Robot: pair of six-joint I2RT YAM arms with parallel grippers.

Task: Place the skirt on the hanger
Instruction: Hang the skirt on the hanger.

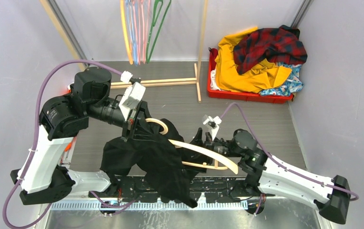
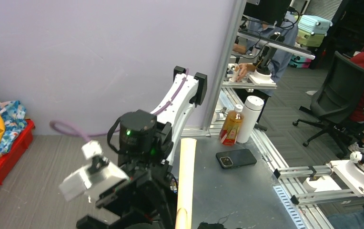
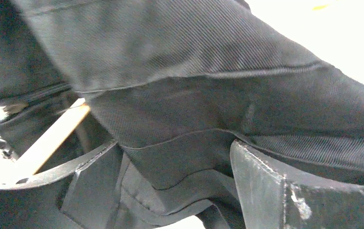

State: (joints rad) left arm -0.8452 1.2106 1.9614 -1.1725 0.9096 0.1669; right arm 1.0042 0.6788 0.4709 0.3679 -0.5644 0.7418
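The skirt (image 1: 292, 82) lies draped over the hanger (image 1: 204, 152), which the left jaws clench; with the right jaws spread wide around that cloth, it could slide off the tilted hanger.

We see two arms, white shells and black joints.
Left arm (image 1: 44, 157) and right arm (image 1: 289, 180) each carry a purple cable (image 1: 85, 61) and a white wrist camera (image 1: 132, 97); the right gripper (image 3: 175, 167) has scuffed black jaws.
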